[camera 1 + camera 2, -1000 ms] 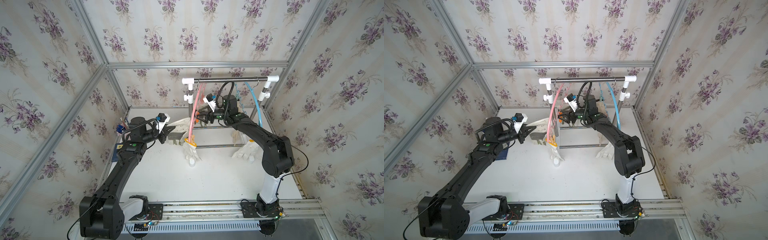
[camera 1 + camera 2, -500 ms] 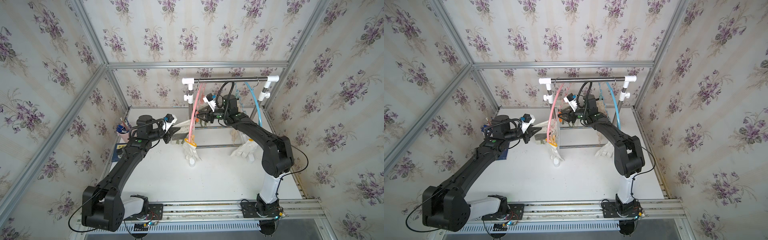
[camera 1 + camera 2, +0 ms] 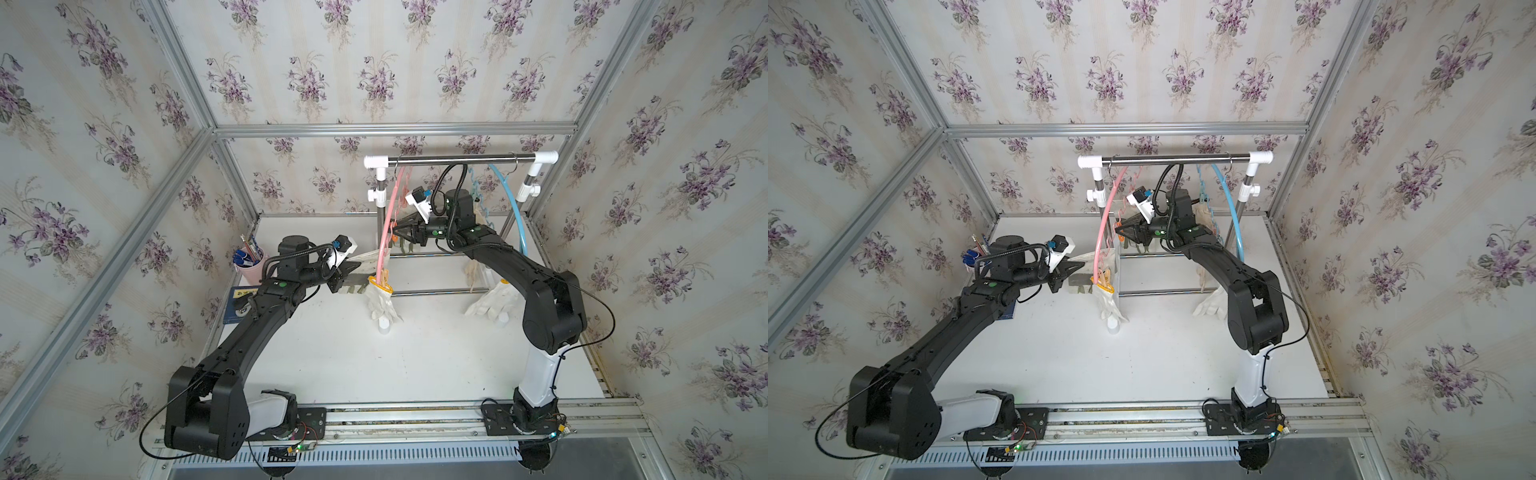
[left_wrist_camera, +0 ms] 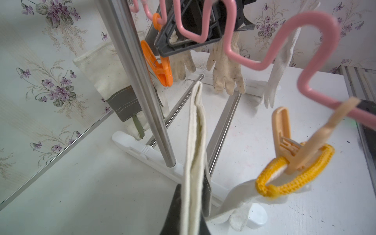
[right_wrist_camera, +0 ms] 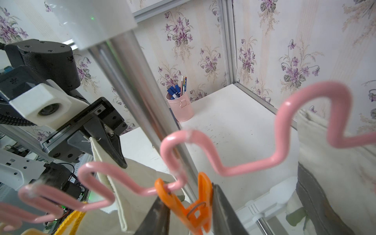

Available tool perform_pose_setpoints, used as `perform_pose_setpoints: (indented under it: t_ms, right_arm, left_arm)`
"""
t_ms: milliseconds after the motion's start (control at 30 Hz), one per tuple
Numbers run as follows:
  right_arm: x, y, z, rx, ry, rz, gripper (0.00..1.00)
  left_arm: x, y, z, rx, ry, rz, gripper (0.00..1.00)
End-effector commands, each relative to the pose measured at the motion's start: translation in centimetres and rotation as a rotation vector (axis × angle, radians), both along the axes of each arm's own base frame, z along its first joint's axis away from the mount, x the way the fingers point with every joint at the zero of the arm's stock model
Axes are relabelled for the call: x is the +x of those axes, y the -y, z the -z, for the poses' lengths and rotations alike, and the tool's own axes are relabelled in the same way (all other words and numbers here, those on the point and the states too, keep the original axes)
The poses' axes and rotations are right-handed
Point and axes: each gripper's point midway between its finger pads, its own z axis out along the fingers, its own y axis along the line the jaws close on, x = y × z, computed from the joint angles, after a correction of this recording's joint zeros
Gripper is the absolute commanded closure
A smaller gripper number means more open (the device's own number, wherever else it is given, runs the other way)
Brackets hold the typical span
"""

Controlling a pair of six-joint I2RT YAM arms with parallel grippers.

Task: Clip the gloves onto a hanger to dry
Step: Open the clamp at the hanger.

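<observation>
Left claw (image 4: 190, 201) is clamped on the canvas glove (image 4: 194, 132). It's held roughly level, long axis left-right, free end reaching the pink hanger (image 5: 250, 165). Right claw (image 5: 190, 203) is narrow, straddling 1 orange clip (image 5: 201, 183) there.

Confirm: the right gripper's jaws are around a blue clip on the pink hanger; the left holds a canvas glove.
No: the right wrist view shows an orange clip, not blue. The right gripper straddles it on the pink hanger; the left gripper holds the canvas glove.

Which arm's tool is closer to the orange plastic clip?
Right. The right tool straddles the orange plastic clip from both sides; the left tool holds an off-white canvas glove, apart from it.
</observation>
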Motion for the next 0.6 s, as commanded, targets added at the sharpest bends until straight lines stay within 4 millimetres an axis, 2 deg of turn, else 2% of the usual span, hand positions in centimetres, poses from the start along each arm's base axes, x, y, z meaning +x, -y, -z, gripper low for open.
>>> perform_pose_setpoints:
  t_ms: [0, 33, 100, 133, 300, 467, 567]
  right_arm:
    - [-0.1, -0.2, -0.1, 0.008, 0.012, -0.022, 0.65]
    - [-0.1, -0.1, 0.0, 0.004, 0.014, -0.022, 0.61]
    - [-0.1, 0.0, 0.2, -0.006, 0.024, -0.020, 0.44]
    - [-0.2, 0.0, 0.2, -0.011, 0.031, -0.025, 0.39]
    - [-1.3, 0.4, 0.0, 0.002, 0.060, -0.101, 0.33]
    - [-2.6, 0.7, -0.1, 0.038, 0.082, -0.195, 0.33]
    - [-2.5, 0.8, -0.2, 0.046, 0.092, -0.210, 0.33]
  left_arm:
    - [0.3, 0.3, -0.5, -0.009, 0.025, 0.015, 1.00]
    - [0.4, 0.3, -0.6, -0.011, 0.027, 0.016, 1.00]
    - [0.4, 0.4, -0.6, -0.015, 0.026, 0.018, 1.00]
    - [0.5, 0.5, -0.6, -0.016, 0.026, 0.019, 1.00]
    - [0.5, 0.6, -0.4, -0.014, 0.020, 0.024, 1.00]
    - [0.4, 0.7, -0.3, -0.015, 0.014, 0.029, 1.00]
    - [0.4, 0.8, -0.2, -0.016, 0.010, 0.034, 1.00]
